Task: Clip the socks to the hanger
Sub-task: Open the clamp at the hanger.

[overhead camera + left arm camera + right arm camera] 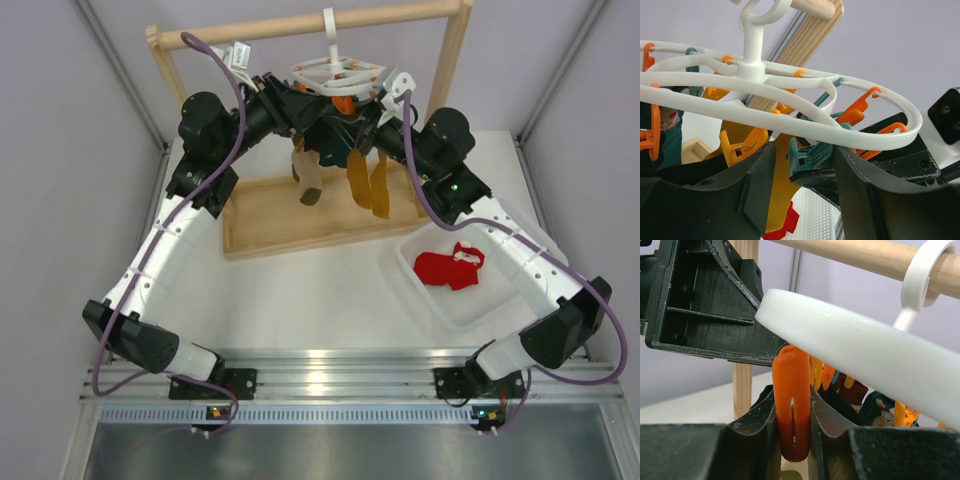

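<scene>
Your hanger (865, 352) is smooth, glossy white plastic. The orange clip (791, 385) is glossy plastic too, with a thin metal spring wire (792, 420) down its face. The right pincer (791, 412) has fingers (760, 422) of matt black plastic, rough along the edges. The rack (875, 257) is pale matt wood. The red socks (450, 267) are cloth, lying in a translucent plastic bin (440, 305). The table (320, 300) is matt white, and its near rail (330, 380) is brushed metal.
</scene>
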